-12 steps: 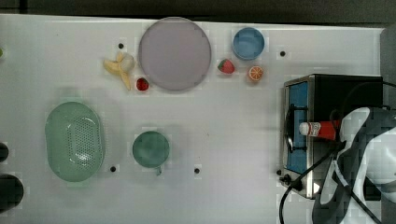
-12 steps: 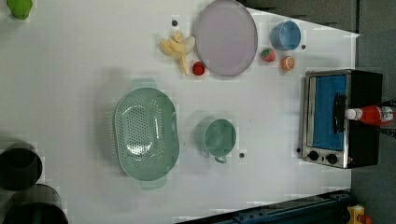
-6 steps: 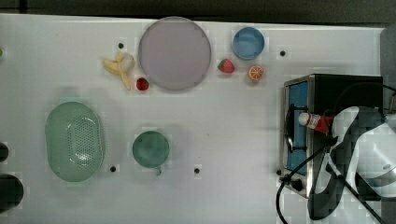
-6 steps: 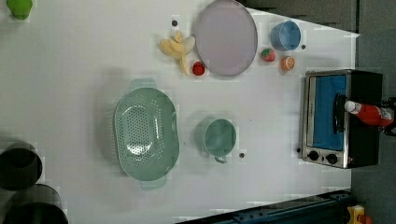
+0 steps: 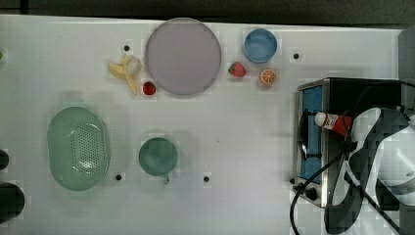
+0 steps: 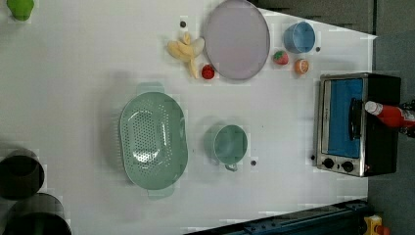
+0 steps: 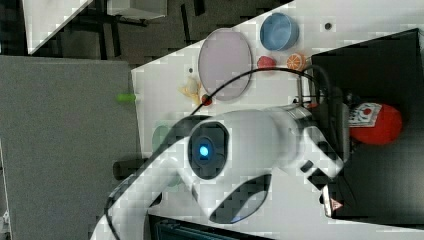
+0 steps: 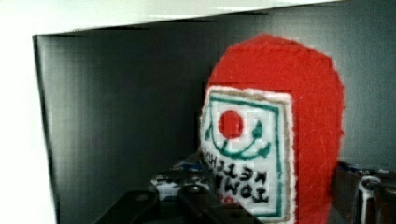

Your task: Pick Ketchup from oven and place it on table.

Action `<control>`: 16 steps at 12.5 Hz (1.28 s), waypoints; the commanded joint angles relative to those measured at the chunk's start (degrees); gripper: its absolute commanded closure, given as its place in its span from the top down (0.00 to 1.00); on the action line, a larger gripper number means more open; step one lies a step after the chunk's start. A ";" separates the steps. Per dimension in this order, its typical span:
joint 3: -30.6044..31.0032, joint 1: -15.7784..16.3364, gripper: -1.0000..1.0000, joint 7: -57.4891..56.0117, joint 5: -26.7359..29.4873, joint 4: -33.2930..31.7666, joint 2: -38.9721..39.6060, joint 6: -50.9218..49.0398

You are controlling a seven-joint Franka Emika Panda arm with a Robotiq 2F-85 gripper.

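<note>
The ketchup (image 5: 334, 122) is a red bottle with a white cap, lying at a slant on the black top of the oven (image 5: 364, 90), cap towards the blue glass door. In the left view the ketchup (image 6: 389, 113) pokes out over the oven (image 6: 342, 122) near the left view's right edge. My gripper (image 8: 261, 205) has the ketchup (image 8: 275, 140) between its fingers, dark pads pressed to both sides, label facing the wrist camera. In the right view my gripper (image 7: 345, 125) meets the ketchup (image 7: 375, 122) above the oven (image 7: 380, 60). The white table (image 5: 220, 137) spreads to the top view's left.
On the table sit a purple plate (image 5: 182, 56), blue bowl (image 5: 260, 45), strawberry (image 5: 237, 69), orange slice (image 5: 267, 77), banana (image 5: 126, 71), green colander (image 5: 78, 148) and green cup (image 5: 157, 156). My arm (image 5: 381, 161) and its cables cover the oven's near side.
The fingers have closed in on the ketchup. The bottle has turned from level to slanted, its cap swinging towards the top view's upper edge, and the arm has shifted with it.
</note>
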 commanded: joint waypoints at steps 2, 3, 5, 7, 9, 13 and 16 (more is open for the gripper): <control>-0.71 3.97 0.64 -2.30 -1.94 7.53 -6.28 -3.25; -0.46 4.90 0.64 -2.30 -2.53 9.64 -7.40 -5.90; -0.32 6.74 0.64 -2.30 -3.89 13.86 -9.47 -14.93; 0.56 8.73 0.64 -2.30 -6.08 18.00 -10.99 -25.00; 3.31 11.04 0.64 -2.30 -8.11 20.32 -12.44 -31.69; 13.26 14.80 0.64 -2.30 -8.17 20.12 -13.85 -37.05; 20.73 16.23 0.64 -2.28 -8.19 16.93 -13.78 -37.04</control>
